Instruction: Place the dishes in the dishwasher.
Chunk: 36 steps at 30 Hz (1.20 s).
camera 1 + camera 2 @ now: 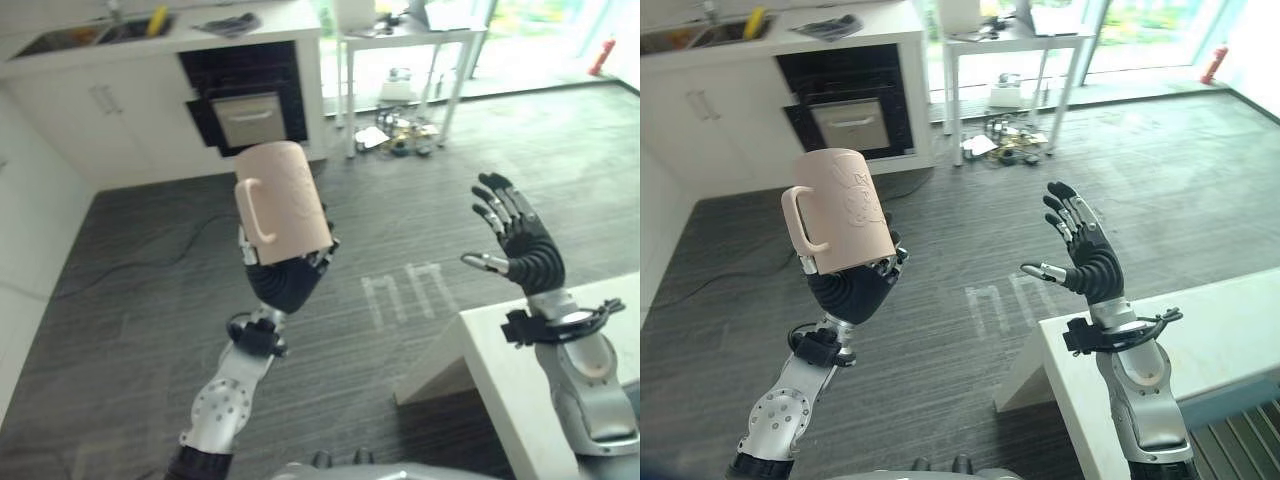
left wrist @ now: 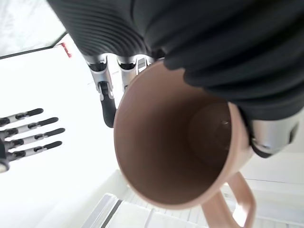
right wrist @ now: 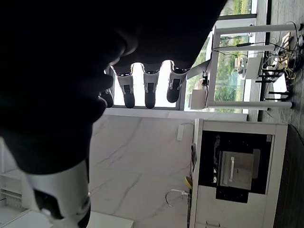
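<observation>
Distance to the dishwasher is what the coming move turns on: the pink mug (image 1: 283, 203) is held up in the air over the grey floor (image 1: 150, 270), and the dark-fronted appliance (image 1: 248, 98) set in the white kitchen units sits well apart from it, straight ahead and slightly to the robot's left. Whether that appliance is the dishwasher I cannot tell for sure, but it looks the likely target. The left hand (image 1: 287, 276) carries the mug from below, its fingers (image 2: 108, 97) curled round the lower wall. The mug is tipped over, its mouth toward the left palm, its handle toward the robot's left. In the left wrist view the inside looks empty. The right hand (image 1: 1087, 256) is raised beside it, well apart, fingers spread straight and holding nothing, above the corner of a white desk (image 1: 1200, 330). The left arm is the one placed to deliver.
</observation>
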Available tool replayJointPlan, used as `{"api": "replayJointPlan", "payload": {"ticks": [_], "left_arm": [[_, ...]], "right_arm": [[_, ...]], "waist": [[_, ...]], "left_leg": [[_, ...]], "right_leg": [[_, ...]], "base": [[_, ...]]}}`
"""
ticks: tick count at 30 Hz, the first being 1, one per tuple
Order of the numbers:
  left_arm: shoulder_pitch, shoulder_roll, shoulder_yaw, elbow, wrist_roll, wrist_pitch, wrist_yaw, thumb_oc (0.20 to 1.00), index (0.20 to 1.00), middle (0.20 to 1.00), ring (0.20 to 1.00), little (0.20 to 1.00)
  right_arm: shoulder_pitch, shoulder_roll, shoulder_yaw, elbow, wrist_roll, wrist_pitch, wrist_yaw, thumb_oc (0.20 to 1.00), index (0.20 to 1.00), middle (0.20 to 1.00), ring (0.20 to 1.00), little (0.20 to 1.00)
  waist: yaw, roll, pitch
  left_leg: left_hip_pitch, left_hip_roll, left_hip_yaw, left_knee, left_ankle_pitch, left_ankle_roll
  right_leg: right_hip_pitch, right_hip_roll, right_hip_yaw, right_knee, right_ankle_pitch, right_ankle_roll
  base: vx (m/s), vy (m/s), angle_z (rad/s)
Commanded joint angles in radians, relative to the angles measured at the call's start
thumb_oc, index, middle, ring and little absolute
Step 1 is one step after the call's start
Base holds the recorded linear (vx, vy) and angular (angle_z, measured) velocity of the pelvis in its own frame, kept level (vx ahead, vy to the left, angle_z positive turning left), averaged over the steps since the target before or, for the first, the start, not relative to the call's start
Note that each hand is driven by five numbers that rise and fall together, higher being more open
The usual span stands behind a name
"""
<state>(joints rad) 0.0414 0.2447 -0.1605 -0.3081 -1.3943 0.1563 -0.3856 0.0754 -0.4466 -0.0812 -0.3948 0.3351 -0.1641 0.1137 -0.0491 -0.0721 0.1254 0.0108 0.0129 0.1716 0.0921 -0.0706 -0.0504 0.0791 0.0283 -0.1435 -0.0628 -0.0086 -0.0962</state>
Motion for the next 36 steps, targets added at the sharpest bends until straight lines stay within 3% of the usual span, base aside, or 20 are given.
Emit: {"api": "replayJointPlan", "payload": {"ticks": [1,2,3,6,17,18,19,36], "left_arm": [[-0.094,0.0,0.006,-0.055,-0.042,-0.009,-0.042,0.2,0.2,0.2,0.2,0.2],[-0.099,0.003,0.015,-0.052,-0.055,-0.006,-0.054,0.2,0.2,0.2,0.2,0.2],[-0.097,0.007,0.029,-0.046,-0.056,-0.02,-0.063,0.2,0.2,0.2,0.2,0.2],[-0.088,0.007,0.034,-0.04,-0.038,-0.053,-0.066,0.2,0.2,0.2,0.2,0.2],[-0.096,0.006,0.027,-0.032,-0.024,-0.049,-0.055,0.2,0.2,0.2,0.2,0.2],[-0.097,0.004,0.028,-0.029,-0.021,-0.048,-0.057,0.2,0.2,0.2,0.2,0.2],[-0.041,-0.008,0.043,-0.01,0.049,-0.077,-0.11,0.2,0.2,0.2,0.2,0.2],[-0.006,-0.001,0.086,-0.01,0.035,-0.094,-0.099,0.2,0.2,0.2,0.2,0.2]], "right_arm": [[-0.028,-0.031,-0.069,-0.007,0.038,-0.09,-0.02,1.0,1.0,1.0,1.0,1.0],[-0.024,-0.032,-0.074,-0.009,0.034,-0.097,-0.017,1.0,1.0,1.0,1.0,1.0],[-0.02,-0.033,-0.078,-0.009,0.049,-0.098,0.006,1.0,1.0,1.0,1.0,1.0],[-0.016,-0.022,-0.075,-0.008,0.075,-0.094,0.039,1.0,1.0,1.0,1.0,1.0],[-0.029,-0.008,-0.057,-0.005,0.034,-0.074,0.041,1.0,1.0,1.0,1.0,1.0],[-0.031,-0.009,-0.059,0.002,0.036,-0.072,0.039,1.0,1.0,1.0,1.0,1.0],[-0.037,0.016,-0.01,0.006,0.103,-0.074,0.083,1.0,1.0,1.0,1.0,1.0],[-0.026,0.041,0.012,-0.009,0.079,-0.056,0.065,1.0,1.0,1.0,1.0,1.0]], "waist": [[-0.058,0.032,-0.041],[-0.071,0.041,-0.047],[-0.081,0.059,-0.055],[-0.085,0.075,-0.072],[-0.056,0.059,-0.1],[-0.055,0.056,-0.102],[-0.045,0.066,-0.059],[-0.019,0.053,-0.077]], "left_leg": [[0.054,0.02,0.037,-0.023,-0.053,0.015],[0.07,0.027,0.079,-0.065,-0.038,0.016],[0.102,0.019,0.081,-0.142,-0.018,0.025],[0.111,0.013,0.056,-0.179,-0.013,0.032],[0.103,0.0,0.024,-0.179,-0.017,0.049],[0.104,-0.003,0.022,-0.179,-0.018,0.051],[0.108,-0.023,-0.121,-0.178,-0.02,0.054],[0.114,-0.018,-0.124,-0.136,-0.028,0.042]], "right_leg": [[0.032,-0.05,0.033,-0.023,-0.031,0.165],[0.027,-0.055,0.009,-0.024,-0.029,0.172],[0.015,-0.058,0.004,-0.024,-0.024,0.181],[-0.002,-0.059,0.013,-0.024,-0.015,0.19],[-0.003,-0.073,-0.021,-0.016,-0.009,0.201],[0.0,-0.071,-0.015,-0.021,-0.006,0.201],[-0.007,-0.039,0.146,0.024,-0.046,0.175],[0.027,-0.003,0.129,-0.021,-0.036,0.153]], "base": [[-0.1,0.148,1.54],[-0.07,0.255,1.19],[-0.04,0.27,0.76],[0.0,0.18,0.3],[0.01,0.069,0.17],[0.0,0.0,0.0],[0.0,0.0,0.0],[-0.01,-0.055,0.07]]}}
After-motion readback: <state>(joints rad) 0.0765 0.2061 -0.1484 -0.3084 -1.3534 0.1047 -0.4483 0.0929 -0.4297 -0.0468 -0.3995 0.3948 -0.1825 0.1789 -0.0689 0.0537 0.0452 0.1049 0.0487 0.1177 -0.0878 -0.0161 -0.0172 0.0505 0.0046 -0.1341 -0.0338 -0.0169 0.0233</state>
